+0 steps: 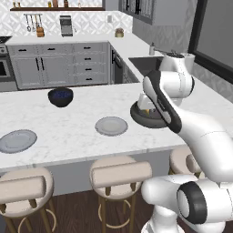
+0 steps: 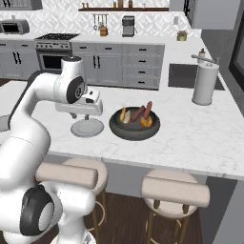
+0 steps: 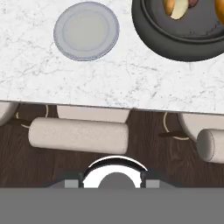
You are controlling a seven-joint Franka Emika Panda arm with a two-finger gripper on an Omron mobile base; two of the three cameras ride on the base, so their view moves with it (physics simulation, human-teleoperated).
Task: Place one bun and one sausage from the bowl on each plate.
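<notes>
White marble table (image 2: 200,133) carries wide shallow dark grey-black bowl (image 2: 134,125). In bowl: two golden-orange buns (image 2: 125,115), one left, one right; slim red-brown sausages (image 2: 138,113) between them, leaning on far rim. Flat round light-grey plate (image 2: 87,127) just left of bowl, apart from it. White arm's hand above plate; end effector in view. White paper-towel roll (image 2: 205,83) upright, far right.

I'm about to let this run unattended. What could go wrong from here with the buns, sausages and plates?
1. The buns and sausages lie crowded together in the bowl, so a grasp might catch two items or nudge a neighbour.
2. The near plate sits close beside the bowl, while the far plate lies well off to the side near the counter's front edge; a long carry could drop food.
</notes>
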